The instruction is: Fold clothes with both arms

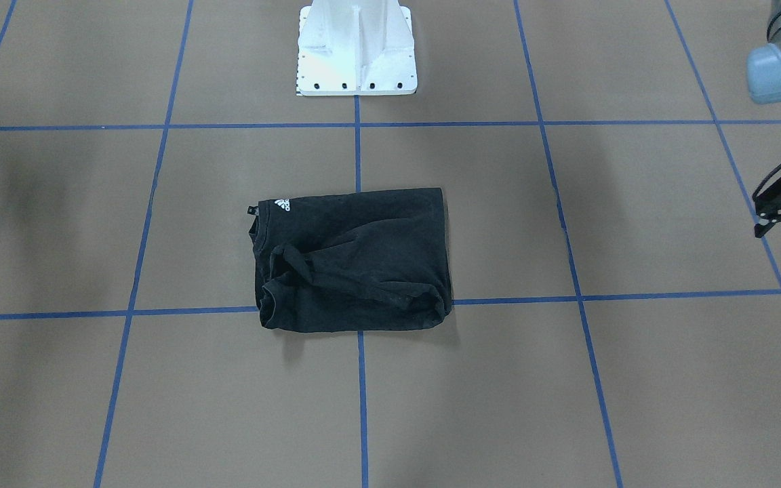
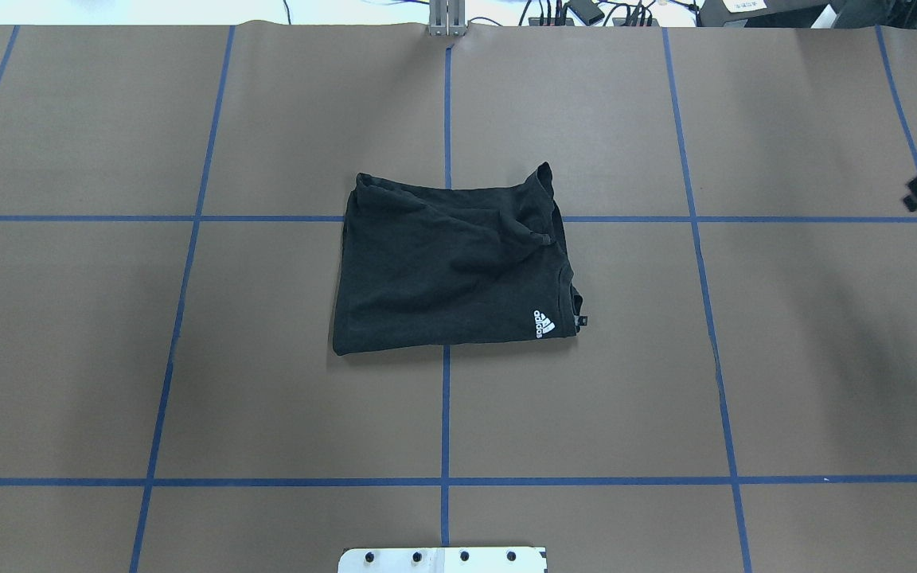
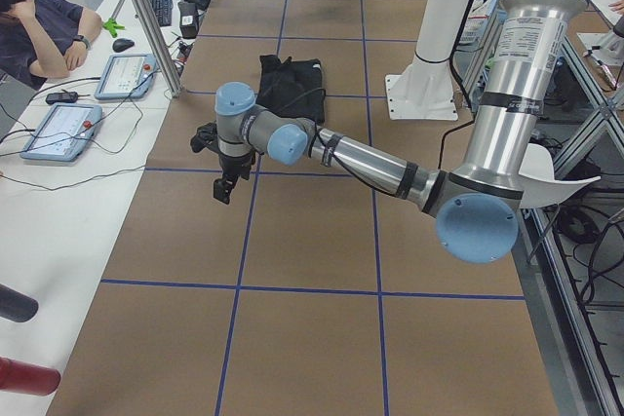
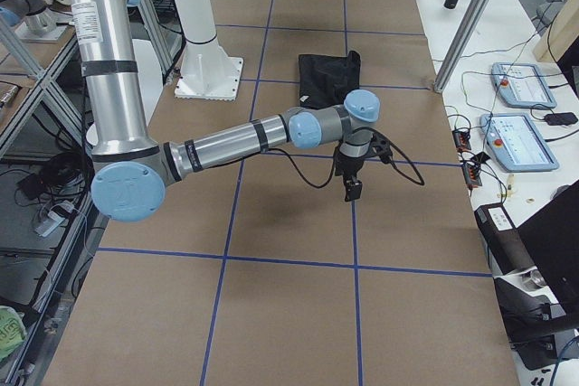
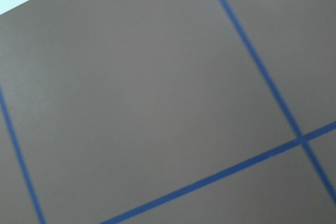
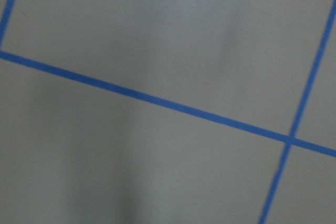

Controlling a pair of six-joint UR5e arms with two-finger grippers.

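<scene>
Visibility: left claw, right claw tiny or cropped, you cannot tell apart or together | T-shirt: folded, rumpled, logo up, on bench

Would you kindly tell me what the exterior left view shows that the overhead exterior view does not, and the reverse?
Only exterior left: the left arm stretched out over the table, its gripper hanging clear of the T-shirt, and a seated operator. Only overhead: the shirt's white logo. Both: the folded black T-shirt lying on the blue-taped table.
</scene>
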